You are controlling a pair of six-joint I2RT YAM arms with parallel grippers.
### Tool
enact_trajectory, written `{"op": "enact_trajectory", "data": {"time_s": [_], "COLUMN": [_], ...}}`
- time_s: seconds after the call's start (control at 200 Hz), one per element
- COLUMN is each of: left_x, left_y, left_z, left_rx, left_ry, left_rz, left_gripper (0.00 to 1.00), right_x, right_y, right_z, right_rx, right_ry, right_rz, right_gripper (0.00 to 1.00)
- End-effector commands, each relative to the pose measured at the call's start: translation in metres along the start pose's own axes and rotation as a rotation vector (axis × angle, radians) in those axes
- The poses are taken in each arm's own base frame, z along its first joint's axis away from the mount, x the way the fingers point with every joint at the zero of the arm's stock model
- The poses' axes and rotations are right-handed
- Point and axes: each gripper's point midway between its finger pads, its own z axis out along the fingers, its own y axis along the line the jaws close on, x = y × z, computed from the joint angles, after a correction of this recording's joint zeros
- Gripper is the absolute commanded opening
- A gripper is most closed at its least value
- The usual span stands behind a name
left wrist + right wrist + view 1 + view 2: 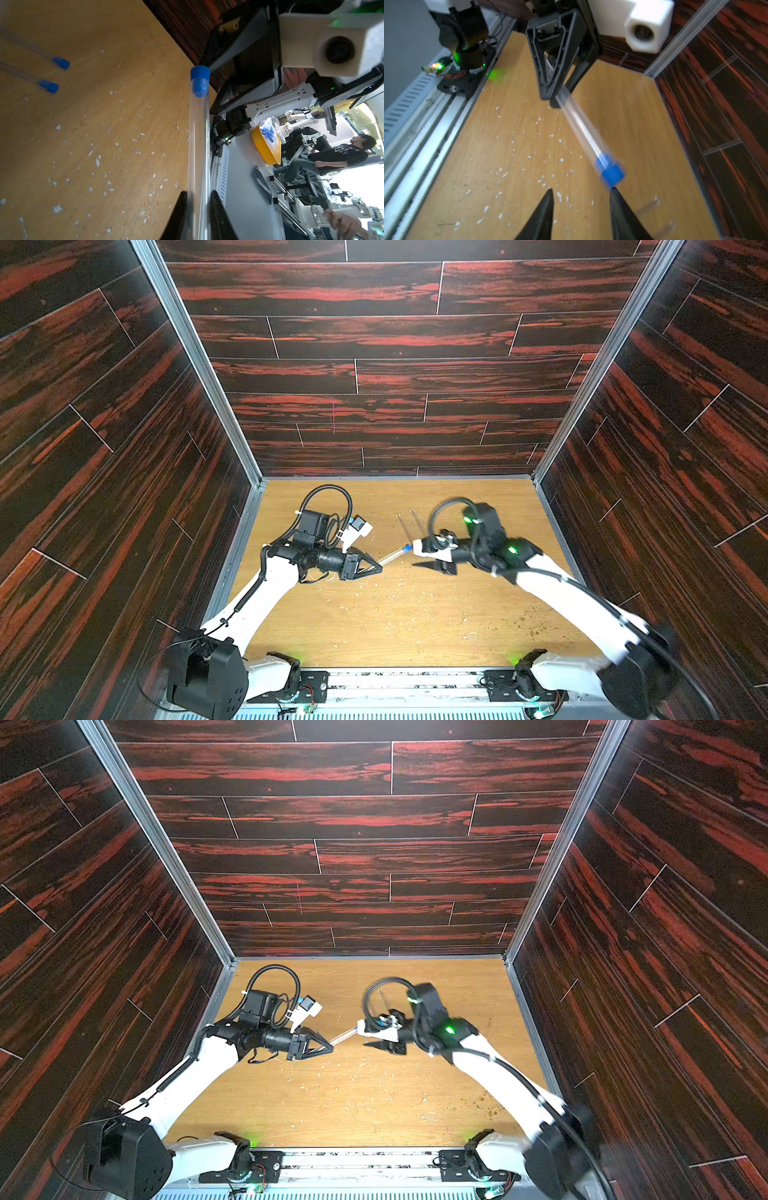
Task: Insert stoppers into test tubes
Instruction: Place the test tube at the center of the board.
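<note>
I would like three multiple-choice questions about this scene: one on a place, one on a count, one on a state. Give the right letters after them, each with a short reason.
1. Where is the test tube that is off the table?
A. in the left jaws
B. in the right jaws
C. in a rack

2. How many tubes carry a blue stopper?
A. one
B. two
C. three

3. How do the right jaws stand?
A. shut on a stopper
B. open, holding nothing
C. shut on a tube

1 A: the black tips clamp it in the left wrist view.
2 C: the held tube's stopper, plus the stoppers of two lying tubes.
3 B: a clear gap shows in the right wrist view.
</note>
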Motion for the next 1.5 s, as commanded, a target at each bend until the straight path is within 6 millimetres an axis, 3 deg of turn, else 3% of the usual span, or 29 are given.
{"op": "enact_trajectory", "data": {"time_s": [0.0, 0.11, 0.23, 0.366, 0.436, 0.516, 0.616, 0.747, 0.832, 1.107, 1.493], "left_x": [-0.015, -0.022, -0.027, -0.034, -0.035, -0.035, -0.029, -0.015, -0.006, 0.007, 0.042], "left_y": [0.008, 0.027, 0.062, 0.094, 0.114, 0.137, 0.166, 0.196, 0.212, 0.235, 0.255], "left_z": [0.000, 0.002, 0.003, 0.004, 0.004, 0.000, -0.008, -0.010, -0.013, -0.015, 0.004], "left_rx": [-0.029, -0.107, -0.265, -0.403, -0.488, -0.593, -0.723, -0.856, -0.937, -1.022, -1.049], "left_ry": [-0.036, -0.065, -0.100, -0.139, -0.161, -0.182, -0.184, -0.163, -0.136, -0.094, 0.024], "left_rz": [0.062, 0.027, -0.026, -0.104, -0.146, -0.206, -0.287, -0.338, -0.367, -0.399, -0.411], "left_gripper": [0.04, 0.04, 0.04, 0.09, 0.09, 0.09, 0.09, 0.08, 0.07, 0.06, 0.19], "right_x": [-0.002, 0.010, 0.026, 0.056, 0.074, 0.094, 0.115, 0.120, 0.126, 0.130, 0.127], "right_y": [-0.006, -0.014, -0.028, -0.048, -0.051, -0.051, -0.050, -0.050, -0.049, -0.051, -0.053], "right_z": [-0.026, -0.049, -0.073, -0.102, -0.113, -0.124, -0.137, -0.152, -0.155, -0.149, -0.154], "right_rx": [0.112, 0.254, 0.439, 0.703, 0.801, 0.899, 1.013, 1.111, 1.136, 1.119, 1.137], "right_ry": [-0.020, -0.016, -0.021, 0.039, 0.078, 0.123, 0.155, 0.142, 0.155, 0.170, 0.166], "right_rz": [0.060, 0.124, 0.237, 0.411, 0.478, 0.531, 0.574, 0.585, 0.585, 0.588, 0.579], "right_gripper": [0.48, 0.50, 0.53, 0.61, 0.69, 0.71, 0.76, 0.88, 0.91, 0.91, 0.91]}}
